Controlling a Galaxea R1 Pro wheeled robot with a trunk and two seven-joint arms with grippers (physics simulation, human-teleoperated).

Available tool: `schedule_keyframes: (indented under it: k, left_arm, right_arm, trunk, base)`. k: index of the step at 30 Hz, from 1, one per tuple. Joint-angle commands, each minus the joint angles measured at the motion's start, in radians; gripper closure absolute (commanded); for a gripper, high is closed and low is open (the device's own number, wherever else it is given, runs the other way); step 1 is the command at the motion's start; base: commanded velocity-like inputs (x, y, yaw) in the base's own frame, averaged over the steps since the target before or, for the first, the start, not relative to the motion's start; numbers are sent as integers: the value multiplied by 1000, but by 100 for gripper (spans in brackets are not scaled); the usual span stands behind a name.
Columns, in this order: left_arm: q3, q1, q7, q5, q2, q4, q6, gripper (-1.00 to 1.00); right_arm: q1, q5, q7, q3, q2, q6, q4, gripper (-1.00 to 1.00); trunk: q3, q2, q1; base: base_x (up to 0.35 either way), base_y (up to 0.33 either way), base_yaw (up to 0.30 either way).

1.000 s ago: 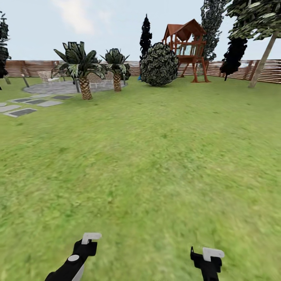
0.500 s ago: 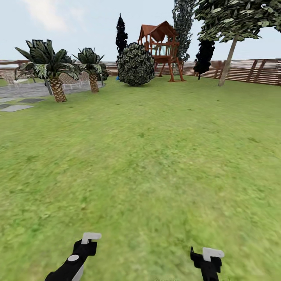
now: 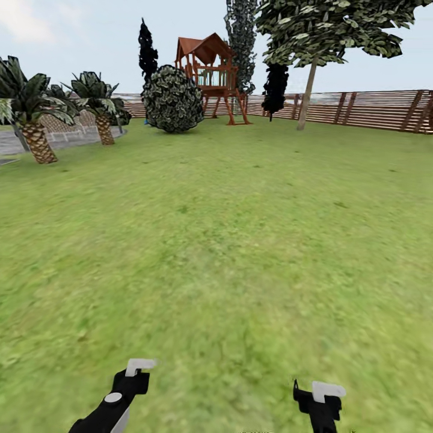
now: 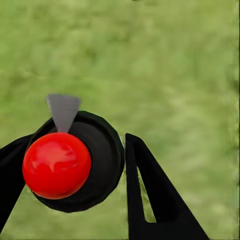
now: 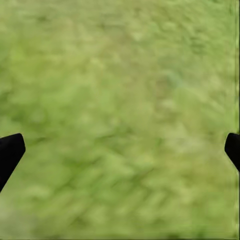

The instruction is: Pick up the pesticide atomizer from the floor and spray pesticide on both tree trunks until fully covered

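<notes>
The pesticide atomizer is in view between my left gripper's fingers. A tree [image 3: 325,30] with a pale leaning trunk [image 3: 307,93] and jagged green foliage stands far off by the fence. Green lawn [image 3: 228,240] stretches ahead of me. My left gripper [image 3: 139,368] and right gripper [image 3: 325,394] hang low at the near edge of the head view, both over grass, the left holding the atomizer and the right holding nothing. In the left wrist view the left gripper [image 4: 75,142] has its black fingers apart, with the atomizer, a red ball on a black disc [image 4: 56,165], seen between them. In the right wrist view the right gripper [image 5: 120,145] is spread wide over bare grass.
A brown slat fence [image 3: 373,108] runs along the back. A wooden play tower [image 3: 210,75], a round bush [image 3: 173,99], thin black trees [image 3: 147,54] and two short palms [image 3: 33,114] stand at the back left, beside a grey paved patch [image 3: 12,141].
The whole head picture has slid left, so the camera has turned right: palms and play tower shifted left, more fence shows at right. Both grippers keep their places in the picture.
</notes>
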Motion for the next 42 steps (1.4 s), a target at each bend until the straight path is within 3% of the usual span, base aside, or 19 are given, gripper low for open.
schedule_keyframes:
  k: [1,28,36,42]
  left_arm:
    - [0,0,1,0,0,0,0,100]
    - [4,1,4,1,2,3,-1,100]
    - [5,1,6,9,9,3,-2,100]
    - [9,1,6,11,11,4,-3,100]
  right_arm:
    - [0,0,0,0,0,0,0,-100]
    - [0,0,0,0,1,0,0,-100]
    - [0,1,0,0,0,0,0,-100]
    - [1,1,1,1,1,-2,1,-100]
  trunk:
    - [0,0,0]
    - [0,0,0]
    - [0,0,0]
    - [0,0,0]
  base:
    - [0,-270,-298]
    - [70,-270,-298]
    - [27,-43,-293]
    - [299,63,-47]
